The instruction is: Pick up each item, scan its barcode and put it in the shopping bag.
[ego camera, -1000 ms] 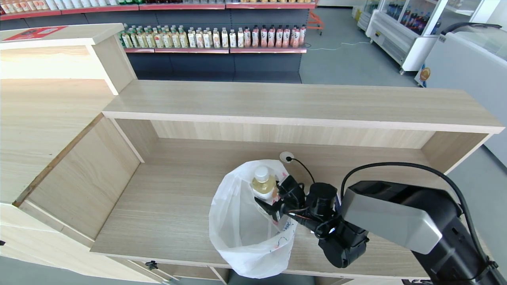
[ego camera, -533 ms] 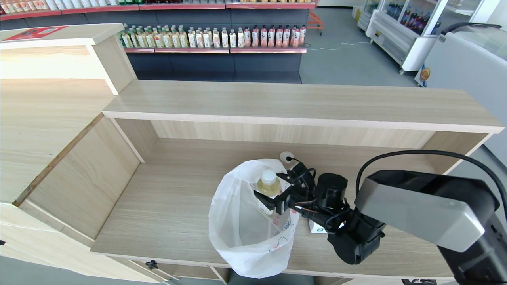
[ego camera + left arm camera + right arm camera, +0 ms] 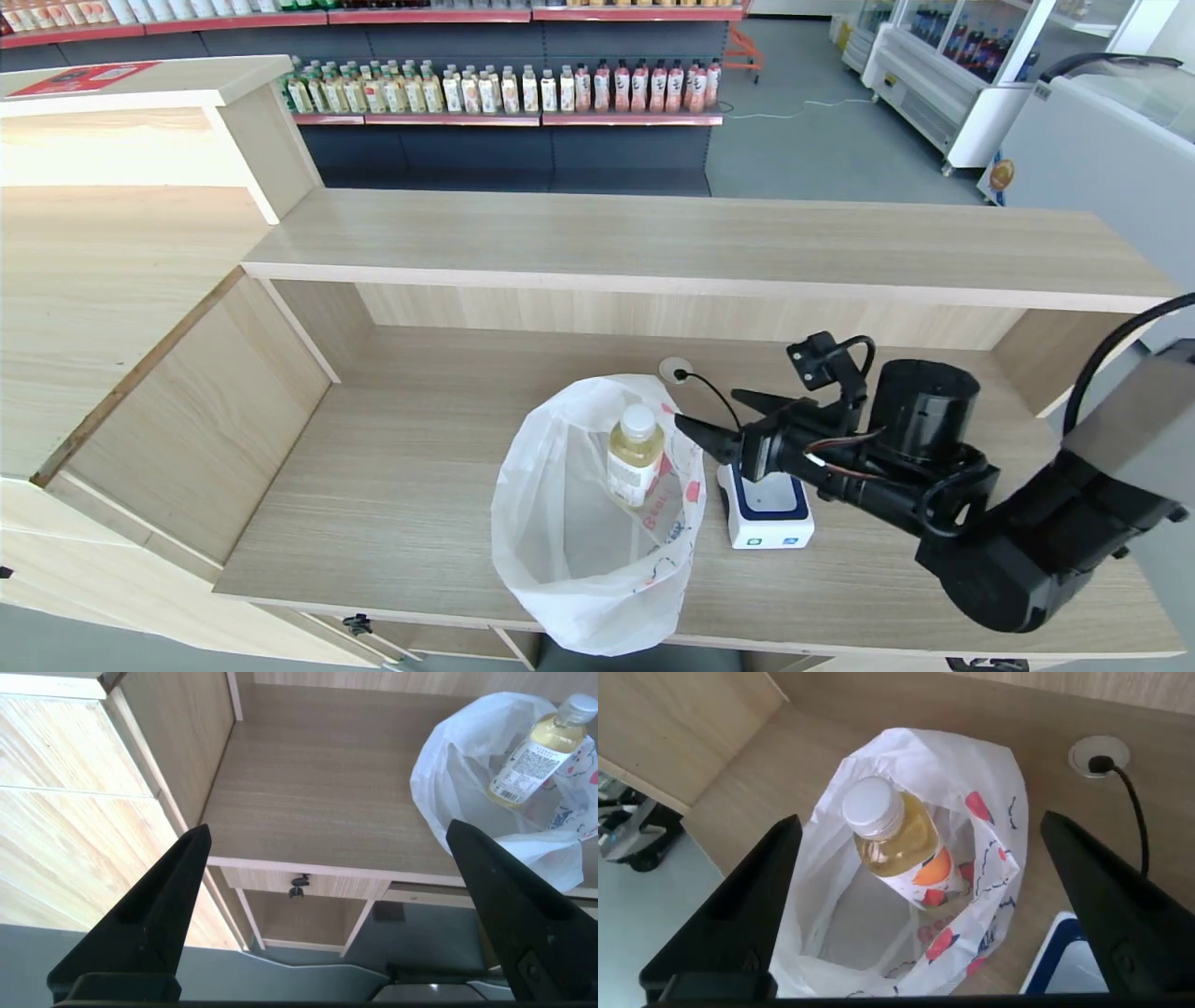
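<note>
The white-capped yellow drink bottle point(image 3: 636, 453) sits in the white plastic shopping bag point(image 3: 560, 537), and the right gripper point(image 3: 714, 413) beside the bag has its jaws released, so this item seems done.

One bottle point(image 3: 636, 455), one shopping bag point(image 3: 537, 523), one barcode scanner point(image 3: 767, 534), one black cable point(image 3: 711, 392), all on a single worktop point(image 3: 392, 485).
</note>
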Controlling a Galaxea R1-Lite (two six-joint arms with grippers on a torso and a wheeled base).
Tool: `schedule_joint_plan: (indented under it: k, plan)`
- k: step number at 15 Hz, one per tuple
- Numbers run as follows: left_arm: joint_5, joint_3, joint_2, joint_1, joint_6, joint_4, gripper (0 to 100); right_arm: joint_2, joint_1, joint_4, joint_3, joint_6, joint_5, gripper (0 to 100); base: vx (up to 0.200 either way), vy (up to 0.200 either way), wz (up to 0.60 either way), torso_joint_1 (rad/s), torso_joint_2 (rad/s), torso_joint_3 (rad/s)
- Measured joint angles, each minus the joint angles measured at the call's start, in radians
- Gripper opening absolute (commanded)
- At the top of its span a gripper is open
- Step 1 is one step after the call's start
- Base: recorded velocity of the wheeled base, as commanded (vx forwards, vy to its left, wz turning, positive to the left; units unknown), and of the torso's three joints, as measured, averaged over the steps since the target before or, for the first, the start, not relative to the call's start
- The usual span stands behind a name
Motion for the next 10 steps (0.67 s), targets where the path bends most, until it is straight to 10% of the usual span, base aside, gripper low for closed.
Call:
schedule_joint_plan:
  k: [10]
  plan:
    - [0.0, 0.0, 0.0, 0.0, 0.0, 0.0, 100, -0.573, -0.512, 0.583, 0.234, -0.175, -0.025, 100, 0.0, 0.0, 0.0, 0.0, 0.0, 0.0]
